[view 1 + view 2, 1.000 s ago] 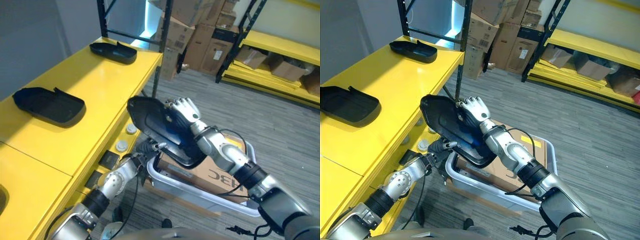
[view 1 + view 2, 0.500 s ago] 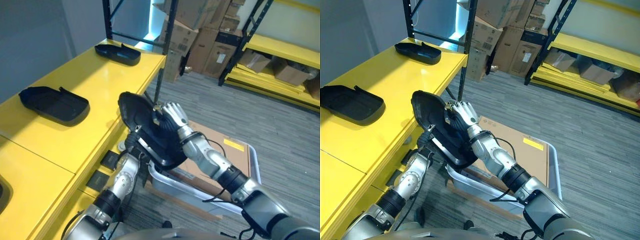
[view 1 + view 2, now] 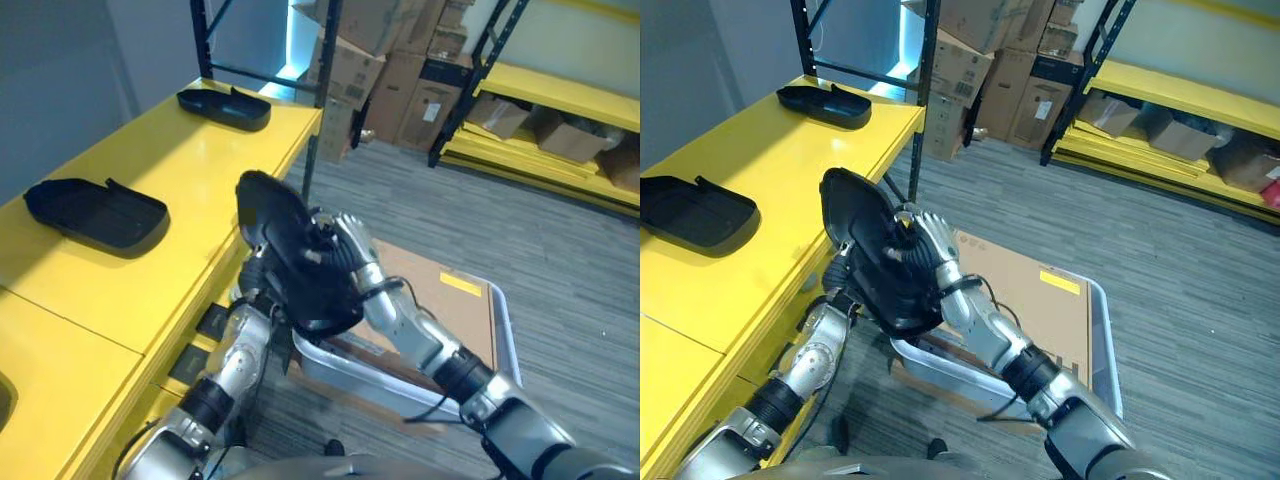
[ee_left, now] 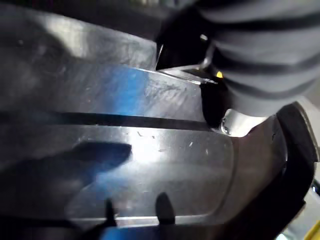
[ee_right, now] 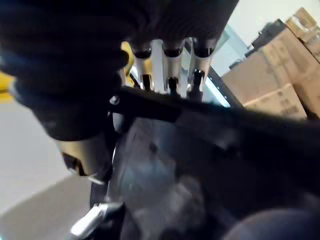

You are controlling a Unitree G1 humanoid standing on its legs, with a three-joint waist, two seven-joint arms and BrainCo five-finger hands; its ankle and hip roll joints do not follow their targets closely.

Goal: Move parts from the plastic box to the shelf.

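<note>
— Two black parts already lay on the yellow shelf (image 3: 150, 150), didn't they?

— Yes: one part on the near left (image 3: 95, 212) and another at the far end (image 3: 224, 105) beside the black upright post (image 3: 923, 95). They sat well apart.

— And the third?

— A black part (image 3: 290, 255) was up in the air, tilted on edge just off the shelf's front edge, between the shelf and the plastic box (image 3: 1102, 330). Both hands were on it.

— How did the left hand (image 3: 262, 285) hold it?

— It reached up from below, against the part's left long edge. Its fingers were hidden behind the part, so I could not tell whether they were curled or straight.

— The right hand (image 3: 925, 238)?

— It came in from the right over the part's upper face, and its fingers (image 5: 171, 65) were over the part's rim, opening.

— What was in the box?

— A brown cardboard carton (image 3: 1025, 300) lay flat in it, on the grey floor (image 3: 560, 240). Beyond stood stacked cartons (image 3: 400, 70) and another yellow rack (image 3: 1180, 100).
</note>
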